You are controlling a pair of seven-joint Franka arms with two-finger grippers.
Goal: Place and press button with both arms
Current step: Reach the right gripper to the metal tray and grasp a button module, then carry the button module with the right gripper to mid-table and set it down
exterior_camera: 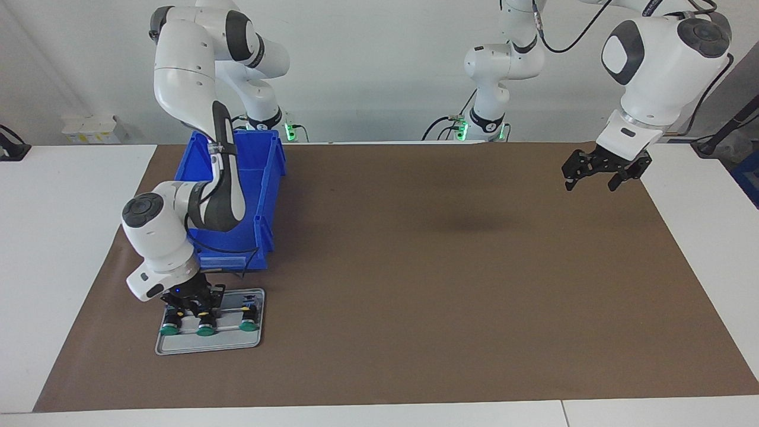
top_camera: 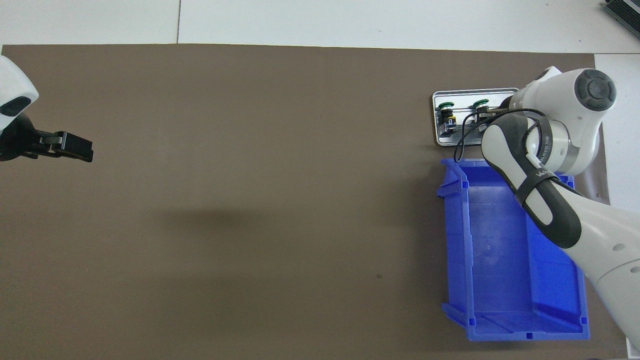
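early on: right gripper [exterior_camera: 191,303] is down among three green push-buttons [exterior_camera: 206,327] on the metal tray [exterior_camera: 207,347], grip unclear; left gripper [exterior_camera: 598,174] waits spread over the mat; placing and pressing remain.

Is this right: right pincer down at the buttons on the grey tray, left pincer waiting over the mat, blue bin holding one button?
Not quite. The overhead view shows the blue bin empty. The rest holds: the right pincer is down at the buttons on the grey tray, and the left pincer waits over the mat.
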